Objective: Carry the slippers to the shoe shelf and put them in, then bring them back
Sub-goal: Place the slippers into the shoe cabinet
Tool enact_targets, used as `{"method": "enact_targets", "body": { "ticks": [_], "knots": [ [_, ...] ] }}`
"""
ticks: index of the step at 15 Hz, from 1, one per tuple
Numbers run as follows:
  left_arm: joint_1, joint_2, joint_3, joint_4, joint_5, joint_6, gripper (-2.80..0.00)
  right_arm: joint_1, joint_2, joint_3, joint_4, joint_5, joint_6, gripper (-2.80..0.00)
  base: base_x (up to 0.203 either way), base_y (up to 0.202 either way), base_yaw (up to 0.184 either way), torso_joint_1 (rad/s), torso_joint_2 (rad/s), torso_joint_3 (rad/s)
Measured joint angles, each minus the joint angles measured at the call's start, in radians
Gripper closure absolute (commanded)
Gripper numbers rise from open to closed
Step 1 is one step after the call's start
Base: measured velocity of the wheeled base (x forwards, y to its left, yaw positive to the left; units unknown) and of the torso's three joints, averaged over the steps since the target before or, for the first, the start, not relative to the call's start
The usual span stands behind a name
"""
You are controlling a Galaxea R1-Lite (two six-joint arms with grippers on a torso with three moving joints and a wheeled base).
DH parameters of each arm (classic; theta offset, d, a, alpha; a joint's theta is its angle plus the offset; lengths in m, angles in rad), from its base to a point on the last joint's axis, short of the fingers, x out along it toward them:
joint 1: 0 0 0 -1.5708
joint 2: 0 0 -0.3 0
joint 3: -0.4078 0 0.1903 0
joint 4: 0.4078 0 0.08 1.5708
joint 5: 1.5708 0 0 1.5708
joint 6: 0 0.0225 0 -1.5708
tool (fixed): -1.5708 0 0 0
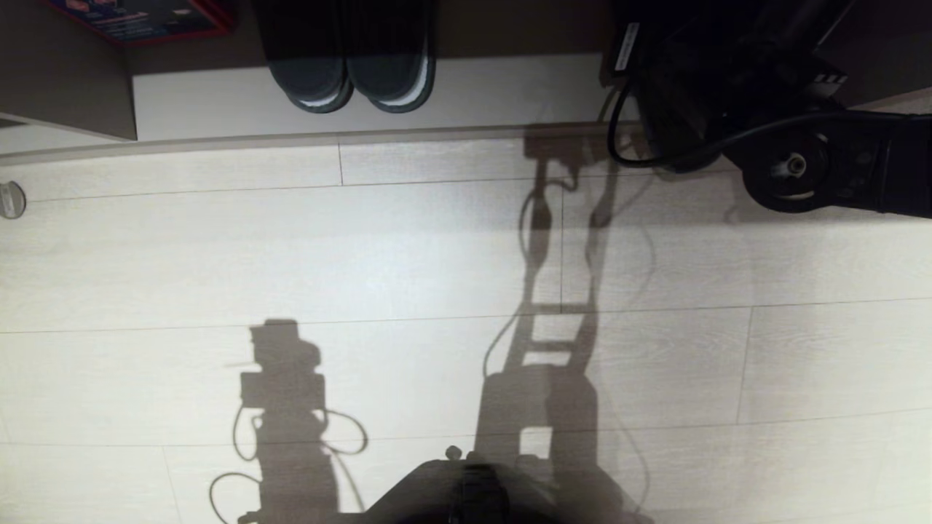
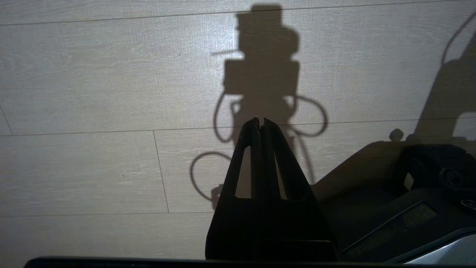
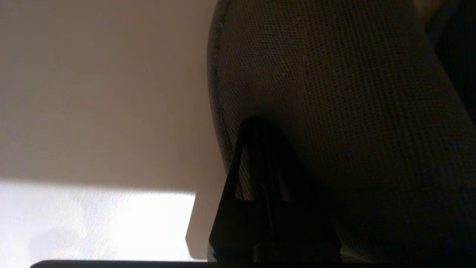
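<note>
Two fingers of the right gripper (image 3: pixel 256 126) closed tight together, tips clamped on the grey mesh fabric of the slippers (image 3: pixel 334 93), seen close in the right wrist view. Woven fabric filling most of that view, curving over and past the fingertips, also showing through the slots in the fingers. Beside the slippers, a plain pale surface, shaded above and brightly lit below. From the head view, right arm (image 1: pixel 728 87) reaching in at the upper right as a dark mass with a looping black cable, over the front edge of the shoe shelf (image 1: pixel 510 87); slippers themselves lost in that dark mass and not to be told apart there. On the shelf's pale base, further to the left, a second pair of slippers (image 1: pixel 351 73), dark with pale sole rims, side by side, toes pointing toward the robot, well apart from the right arm. Left of that pair, a brown upright panel (image 1: pixel 65 80) and above it a red-edged box (image 1: pixel 138 18), only partly in view. Pale wood-grain floor (image 1: pixel 364 255) in front of the shelf, crossed by shadows of the robot. Left gripper (image 2: pixel 261 121) out over that floor beside the robot's dark base (image 1: pixel 466 495), fingers shut against each other with nothing between them.
</note>
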Motion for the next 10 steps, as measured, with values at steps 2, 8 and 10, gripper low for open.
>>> {"method": "enact_targets", "body": {
  "ticks": [2,8,10],
  "knots": [
    [0.000,0.000,0.000,0.000,0.000,0.000,0.00,-0.003,0.020,-0.041,0.002,0.000,-0.001,0.00,0.000,0.000,0.000,0.000,0.00,0.000],
    [0.000,0.000,0.000,0.000,0.000,0.000,0.00,-0.006,0.043,-0.073,0.005,0.002,-0.001,0.00,0.000,0.000,0.000,0.000,0.00,0.000],
    [0.000,0.000,0.000,0.000,0.000,0.000,0.00,-0.004,0.038,-0.069,0.002,0.001,0.000,0.00,0.000,0.000,0.000,0.000,0.00,0.000]
  ]
}}
